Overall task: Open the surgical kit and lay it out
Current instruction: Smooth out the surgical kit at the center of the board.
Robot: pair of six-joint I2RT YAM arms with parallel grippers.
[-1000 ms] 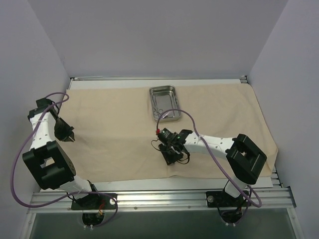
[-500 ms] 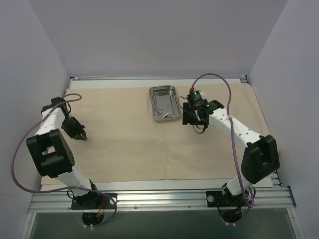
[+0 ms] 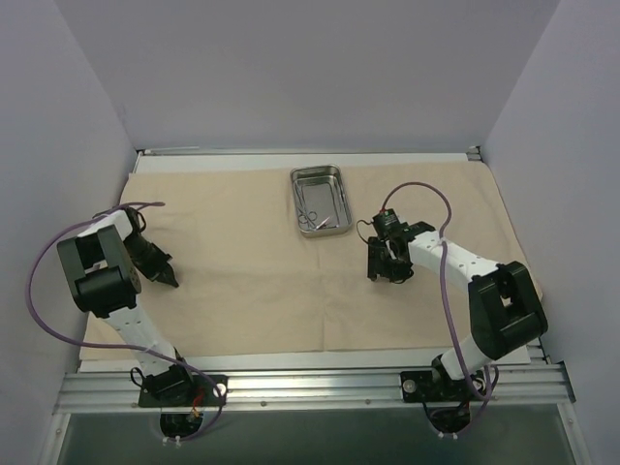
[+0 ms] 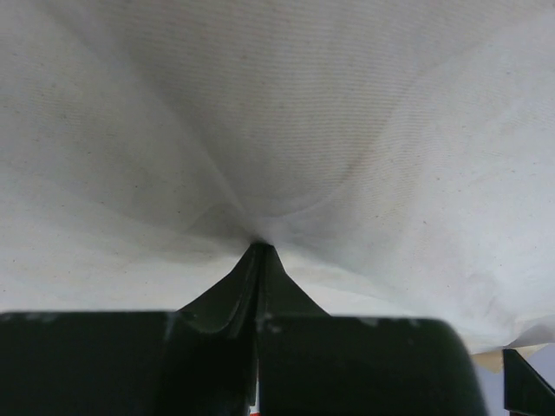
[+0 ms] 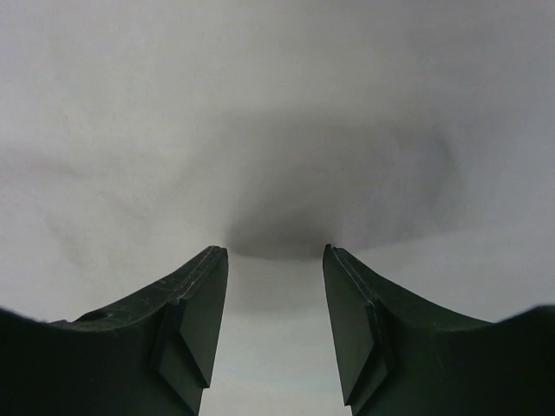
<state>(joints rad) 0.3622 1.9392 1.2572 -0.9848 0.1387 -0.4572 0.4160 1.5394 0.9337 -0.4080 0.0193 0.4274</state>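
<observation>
Surgical kit cloth wrap (image 3: 252, 281) lies spread flat under both arms: beige, soft, light and easily creased, so it is best pinched at an edge or raised fold. Steel tray (image 3: 321, 201) sits on it far-centre, shiny, rigid and likely slippery, with thin instruments (image 3: 312, 211) inside. Left gripper (image 4: 258, 248) is closed, pinching a cloth pucker near the left side. Right gripper (image 5: 273, 253) has jaws apart just over the cloth, holding nothing.

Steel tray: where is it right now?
Top view: the tray sits on the cloth near its far edge, about centre, with the right gripper just to its near right.
</observation>
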